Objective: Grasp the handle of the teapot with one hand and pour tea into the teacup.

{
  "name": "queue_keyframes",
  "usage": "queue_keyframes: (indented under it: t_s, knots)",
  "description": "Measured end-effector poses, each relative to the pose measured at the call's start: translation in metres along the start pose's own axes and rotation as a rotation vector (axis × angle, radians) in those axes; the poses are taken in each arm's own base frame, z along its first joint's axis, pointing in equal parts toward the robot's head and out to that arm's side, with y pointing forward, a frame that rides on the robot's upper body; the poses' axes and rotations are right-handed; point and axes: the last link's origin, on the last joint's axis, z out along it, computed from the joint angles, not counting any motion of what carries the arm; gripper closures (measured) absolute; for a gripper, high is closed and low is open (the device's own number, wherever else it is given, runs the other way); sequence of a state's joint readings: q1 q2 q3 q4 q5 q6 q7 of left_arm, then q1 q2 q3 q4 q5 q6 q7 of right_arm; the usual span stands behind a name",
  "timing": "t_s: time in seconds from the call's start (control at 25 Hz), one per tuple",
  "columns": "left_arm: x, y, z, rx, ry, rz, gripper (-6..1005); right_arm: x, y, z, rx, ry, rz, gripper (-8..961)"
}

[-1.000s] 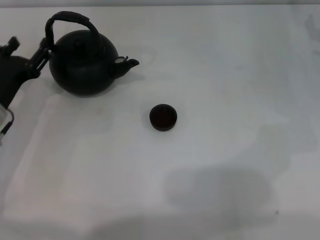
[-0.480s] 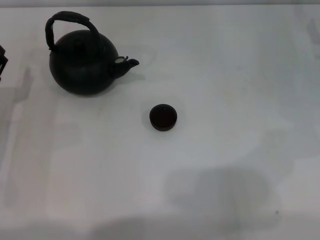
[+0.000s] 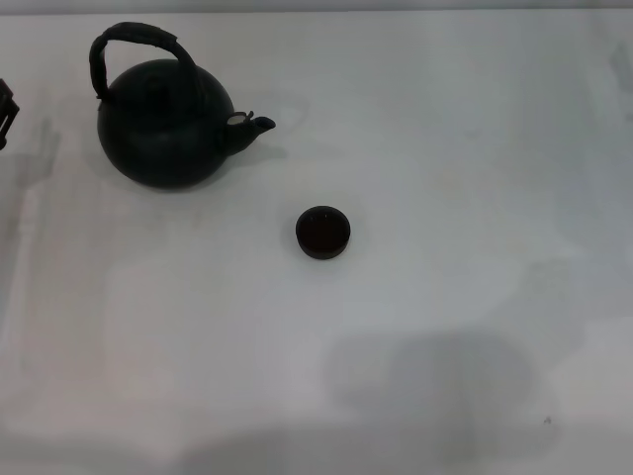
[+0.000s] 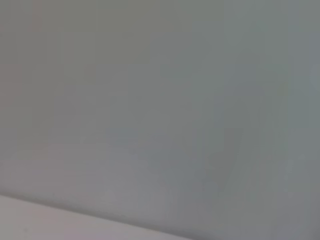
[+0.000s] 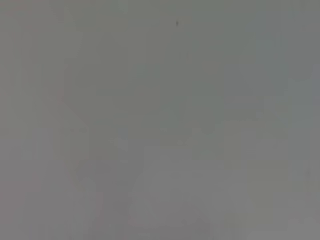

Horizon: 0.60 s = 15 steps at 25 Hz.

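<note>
The round matte-black teapot (image 3: 163,124) stands upright at the far left of the white table, its short spout (image 3: 255,125) pointing right. Its arched black handle (image 3: 134,40) loops over the top, free of any gripper. The small dark teacup (image 3: 322,232) stands alone near the middle of the table, to the right of and nearer than the teapot. Only a dark sliver of my left gripper (image 3: 5,111) shows at the left edge of the head view, well apart from the teapot. My right gripper is out of view. Both wrist views show only bare grey surface.
The white table (image 3: 445,198) stretches wide to the right of the teacup. A soft shadow (image 3: 435,381) lies on the near part of the table.
My left gripper, which was beside the teapot's left side a second ago, has drawn back to the left and is almost out of the head view. Teapot and teacup have not moved.
</note>
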State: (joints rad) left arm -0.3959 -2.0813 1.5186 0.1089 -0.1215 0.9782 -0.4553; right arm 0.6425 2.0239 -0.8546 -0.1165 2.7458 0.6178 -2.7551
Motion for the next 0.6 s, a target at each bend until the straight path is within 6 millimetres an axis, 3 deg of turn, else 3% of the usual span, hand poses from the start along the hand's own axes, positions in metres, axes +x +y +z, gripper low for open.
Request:
queue_keyframes:
  t_s: [0.6]
  knots:
    - [0.0064,-0.0036,0.0066,0.038,0.021,-0.027,209,0.0021,0.0001,0.0000,0.006,0.010,0.000,125]
